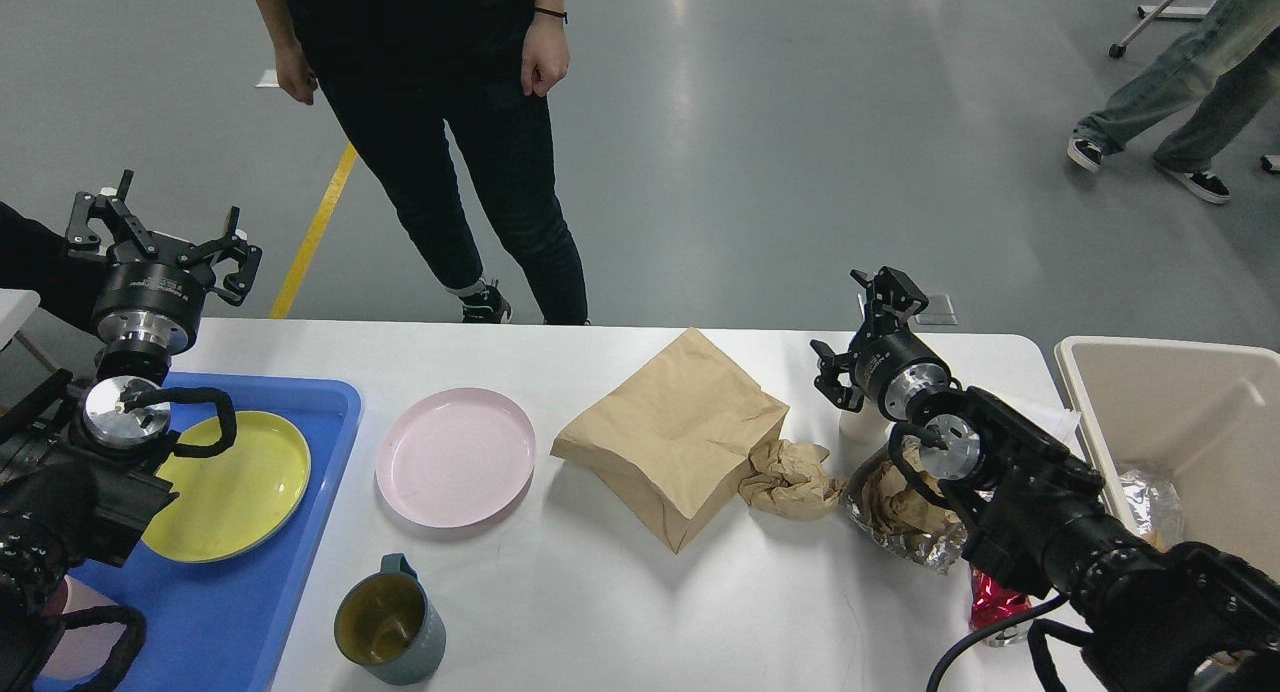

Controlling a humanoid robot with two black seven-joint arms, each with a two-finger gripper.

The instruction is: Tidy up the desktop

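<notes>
Mug [390, 622] nearest, on the white desk [600, 612], whose long axis runs left to right.
Left gripper [160, 234] raised over the blue tray [250, 612], jaws released; right gripper [868, 334] above the desk's far edge, jaws spread, empty.

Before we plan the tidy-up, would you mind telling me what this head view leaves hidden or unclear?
- Red item: mostly behind the right arm; identity unclear.
- White object behind the right gripper: largely covered.
- Foil wrapper contents: partly blocked by the arm.
- Beige bin: cut off by the right edge.
- Blue tray: near-left part hidden by the left arm, cut by the frame.
</notes>
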